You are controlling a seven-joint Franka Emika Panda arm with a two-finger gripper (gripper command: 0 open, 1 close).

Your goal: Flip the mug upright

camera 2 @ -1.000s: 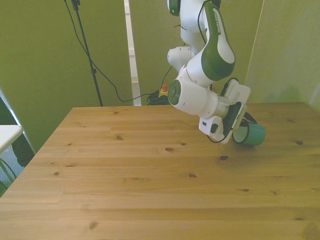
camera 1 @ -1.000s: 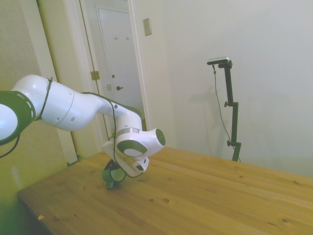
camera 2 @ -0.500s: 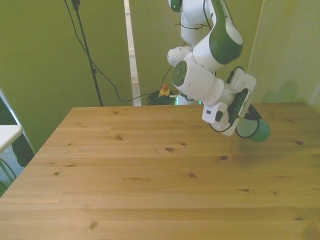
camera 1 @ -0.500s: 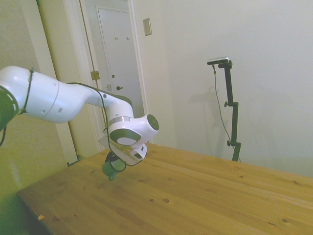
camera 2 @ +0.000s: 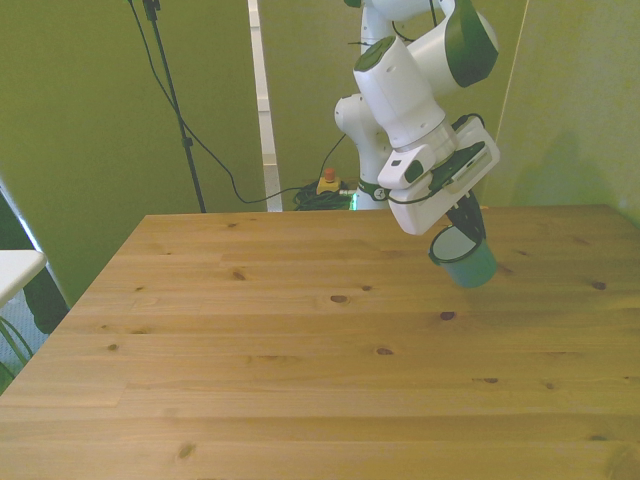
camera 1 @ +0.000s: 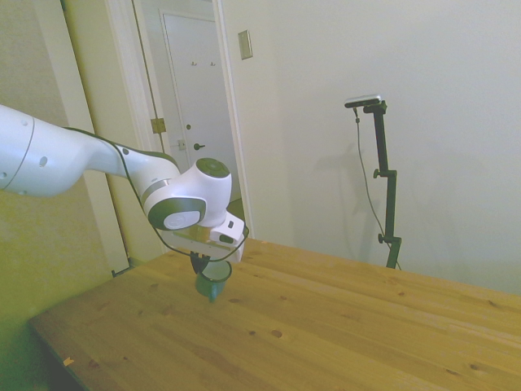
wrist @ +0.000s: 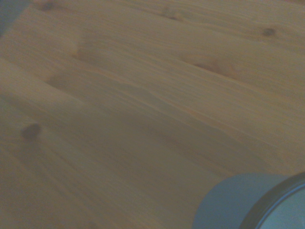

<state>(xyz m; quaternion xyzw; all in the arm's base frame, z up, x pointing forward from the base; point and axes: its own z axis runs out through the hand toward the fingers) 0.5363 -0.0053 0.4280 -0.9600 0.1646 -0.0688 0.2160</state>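
The small green-teal mug (camera 2: pixel 465 263) hangs in the air above the wooden table (camera 2: pixel 300 350), near the front view's right. Its mouth faces upward and it tilts slightly. My gripper (camera 2: pixel 463 230) is shut on the mug's rim from above, its dark fingers reaching into the mouth. In the side view the mug (camera 1: pixel 213 281) hangs under the gripper (camera 1: pixel 205 262), a little above the table's left part. In the wrist view, a blurred part of the mug (wrist: pixel 248 202) and its rim shows against the wood.
The table's far edge (camera 2: pixel 330 216) lies just behind the mug. A doorway and a wall (camera 1: pixel 195 106) stand behind the arm in the side view. Cables and a red button (camera 2: pixel 327 180) lie on the floor beyond the table.
The wrist has rotated and risen. The mug, which was held sideways above the table a second ago, now hangs with its mouth up.
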